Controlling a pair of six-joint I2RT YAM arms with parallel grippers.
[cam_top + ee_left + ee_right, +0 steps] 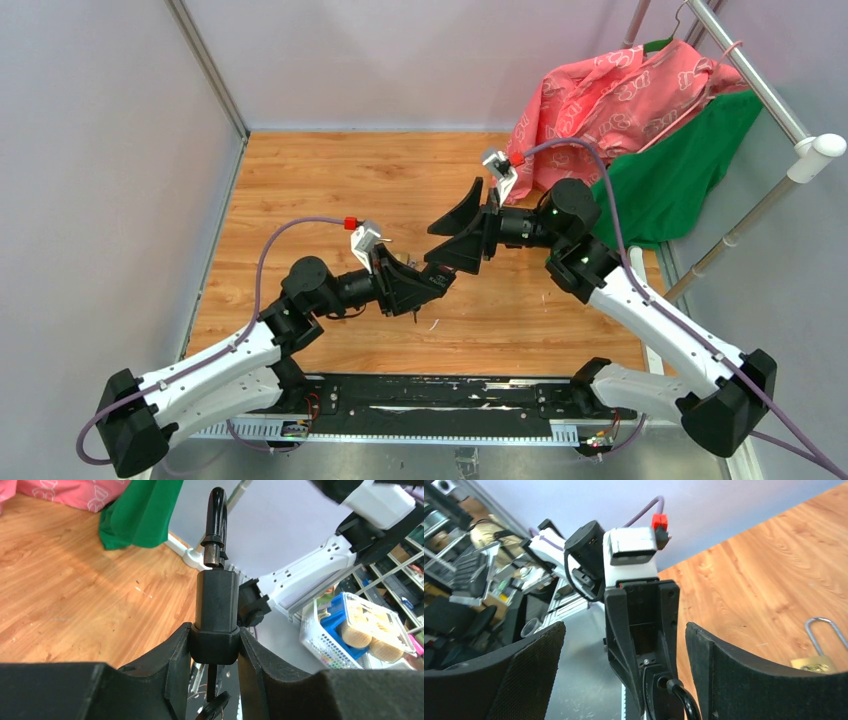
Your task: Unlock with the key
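Observation:
A black padlock (216,600) is clamped upright in my left gripper (215,630), which is shut on its body. The black shackle (216,520) points away from the wrist, and in the right wrist view one hole in the lock's top sits empty beside the shackle (684,700). A dark key (218,707) hangs from the lock's underside between the fingers. My right gripper (624,627) is open wide, its pads on either side of the left gripper without touching it. From above, the two grippers (435,280) (447,240) meet over the middle of the wooden table.
A brass padlock (818,663) with a silver shackle lies on the wooden table (330,180) near the right fingers. Pink and green clothes (640,110) hang on a rack at the back right. A white rack pole (760,90) crosses the right side.

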